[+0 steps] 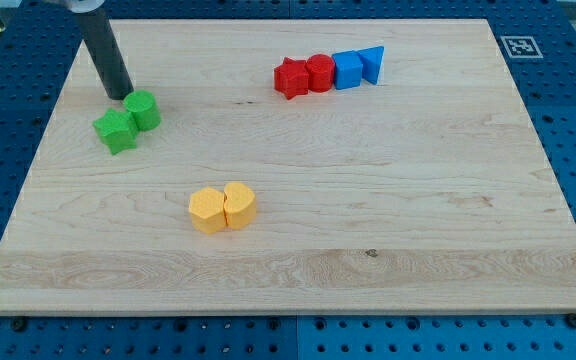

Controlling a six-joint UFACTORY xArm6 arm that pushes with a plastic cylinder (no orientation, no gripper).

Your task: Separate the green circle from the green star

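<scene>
The green circle [144, 109] and the green star [116, 130] sit touching each other near the view's left edge of the wooden board, the star below and to the left of the circle. My tip [120, 96] rests on the board just above and to the left of the green circle, very close to it or touching it. The dark rod rises from there toward the view's top left.
A row of a red star [290, 78], a red block [319, 73], a blue cube [348, 70] and a blue triangle [372, 64] lies at the view's top centre. Two yellow blocks [222, 207] sit touching at the centre. The board's edge [28, 200] borders blue pegboard.
</scene>
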